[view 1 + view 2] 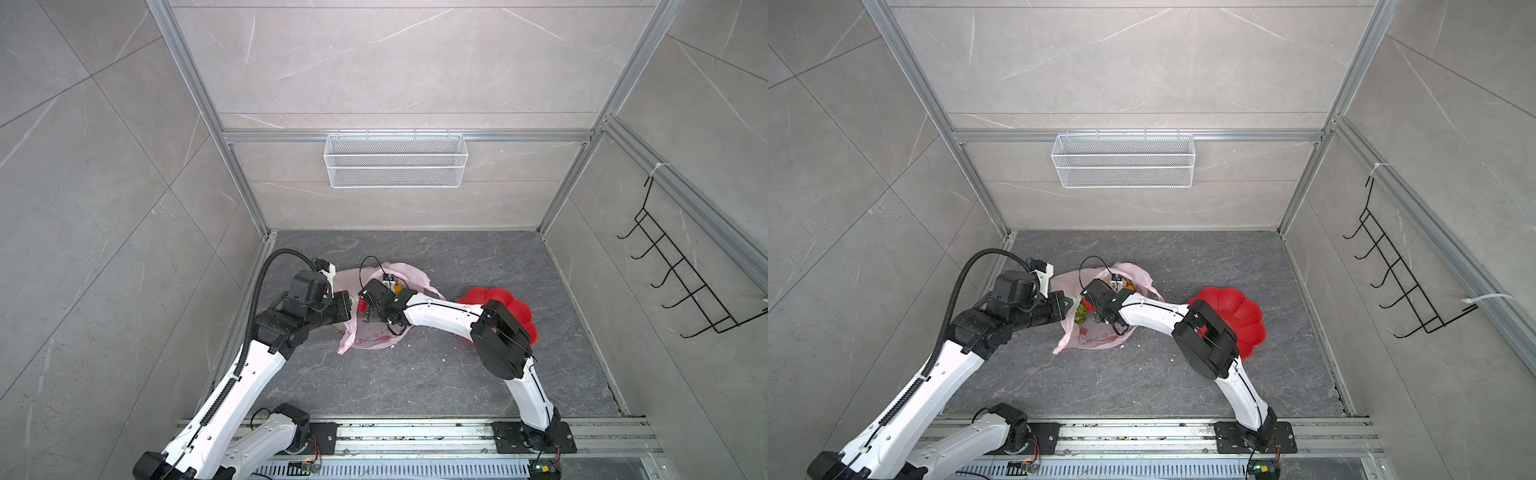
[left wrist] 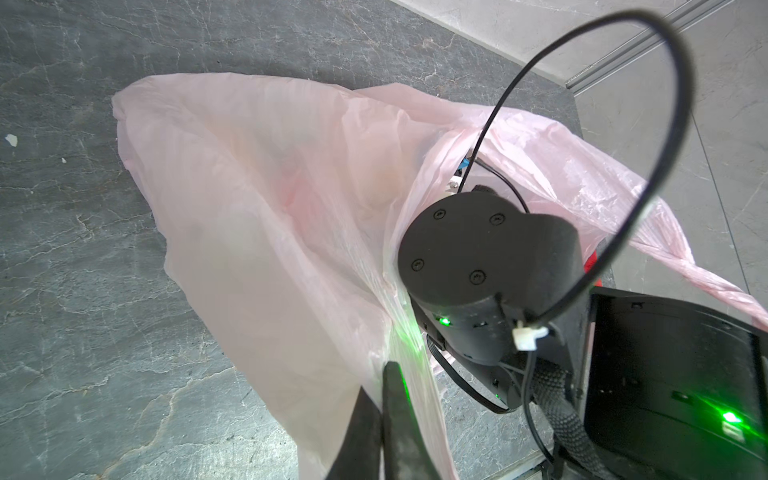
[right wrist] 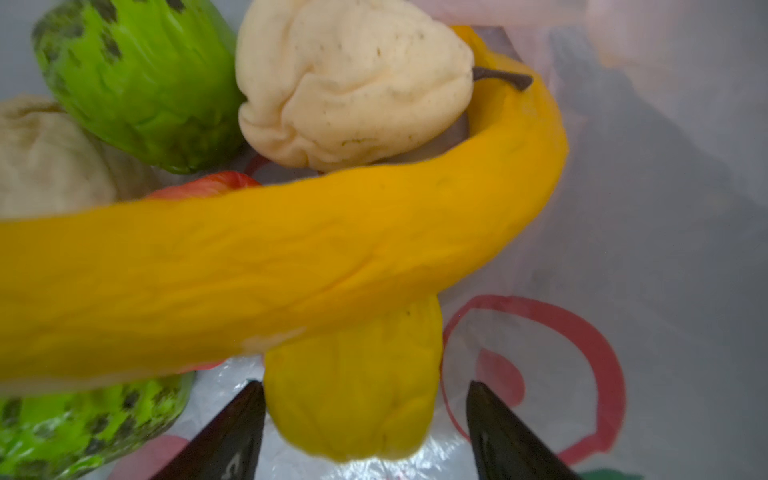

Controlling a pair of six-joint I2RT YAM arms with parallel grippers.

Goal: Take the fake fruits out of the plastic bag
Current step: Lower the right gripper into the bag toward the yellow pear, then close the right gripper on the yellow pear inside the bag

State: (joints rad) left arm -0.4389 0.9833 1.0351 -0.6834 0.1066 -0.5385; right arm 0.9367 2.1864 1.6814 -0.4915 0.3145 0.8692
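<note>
The pale-pink plastic bag (image 1: pixel 374 337) (image 1: pixel 1100 338) lies on the dark floor between both arms. My left gripper (image 2: pixel 380 380) is shut on a fold of its rim (image 2: pixel 415 353) and holds the mouth up. My right gripper (image 3: pixel 365 384) is inside the bag and open. A yellow lump (image 3: pixel 353 395) sits between its fingers, with a gap on one side. Above it lie the long banana (image 3: pixel 291 266), a cream lump (image 3: pixel 353 83), a green ball (image 3: pixel 141 83), another green ball (image 3: pixel 83 424), a second cream lump (image 3: pixel 41 158) and a red fruit (image 3: pixel 208 187).
A red flower-shaped plate (image 1: pixel 523 316) (image 1: pixel 1246 320) lies right of the bag, partly under my right arm. A white mesh basket (image 1: pixel 395 160) hangs on the back wall. A black hook rack (image 1: pixel 681 274) is on the right wall. Metal rails (image 1: pixel 415 432) run along the front.
</note>
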